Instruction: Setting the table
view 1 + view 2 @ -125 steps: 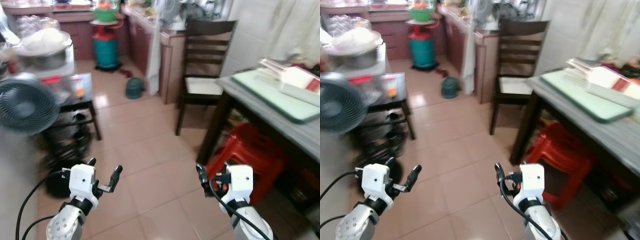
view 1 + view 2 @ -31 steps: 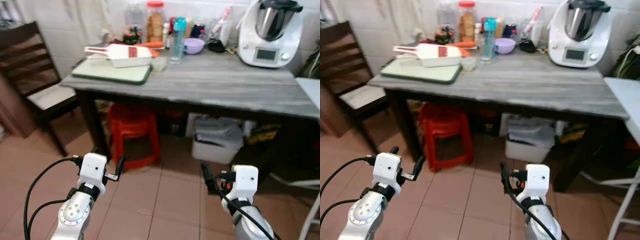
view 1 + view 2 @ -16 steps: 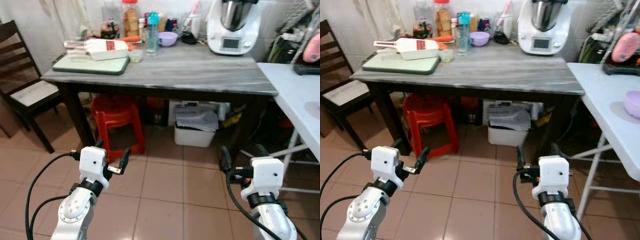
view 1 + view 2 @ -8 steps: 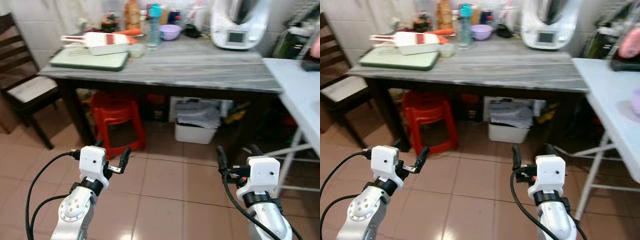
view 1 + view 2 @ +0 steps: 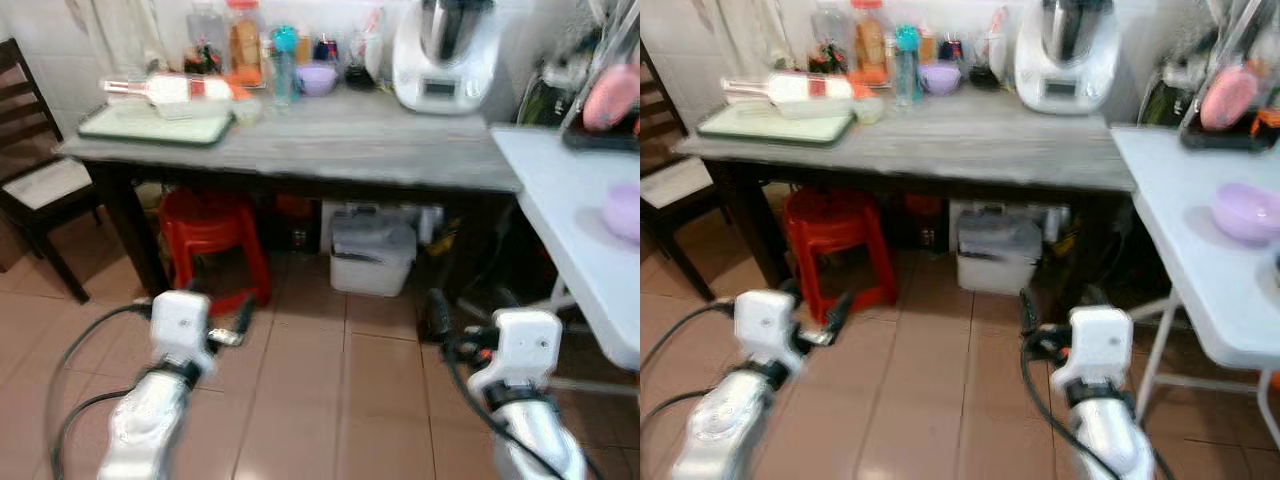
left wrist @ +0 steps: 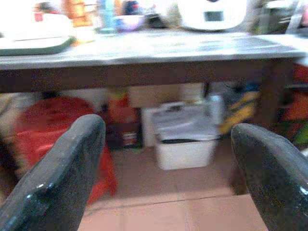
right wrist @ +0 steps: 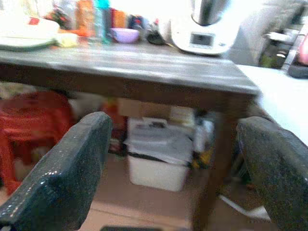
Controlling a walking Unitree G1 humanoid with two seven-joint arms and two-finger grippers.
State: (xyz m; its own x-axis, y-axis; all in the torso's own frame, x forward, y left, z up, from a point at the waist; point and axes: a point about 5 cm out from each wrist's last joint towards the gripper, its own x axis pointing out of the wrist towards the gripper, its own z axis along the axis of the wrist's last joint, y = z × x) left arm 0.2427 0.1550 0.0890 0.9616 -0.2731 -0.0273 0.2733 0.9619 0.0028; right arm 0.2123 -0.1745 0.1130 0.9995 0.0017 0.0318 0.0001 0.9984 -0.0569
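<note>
A grey wooden table [image 5: 330, 150] stands ahead of me. At its back are a small purple bowl [image 5: 317, 78], bottles and a white kitchen machine [image 5: 445, 55]; a green board [image 5: 150, 122] with a white slicer lies at its left end. On a white folding table [image 5: 1180, 200] to the right sits a larger purple bowl [image 5: 1247, 212]. My left gripper [image 5: 215, 308] and right gripper [image 5: 470, 303] are held at table height or above over the tiled floor, short of both tables, each open with nothing between the fingers. The wrist views look under the grey table between the left gripper's [image 6: 168, 144] and right gripper's [image 7: 173, 144] spread fingers.
Under the grey table are a red plastic stool [image 5: 210, 235] and a white bin [image 5: 372, 255]. A dark wooden chair [image 5: 40, 170] stands at the left. A pink item [image 5: 1217, 97] rests on a dark rack at the back of the white table.
The whole picture has shifted and blurred, so the camera moved; the white table with its purple bowl shows more at the right. Both grippers hold the same open pose.
</note>
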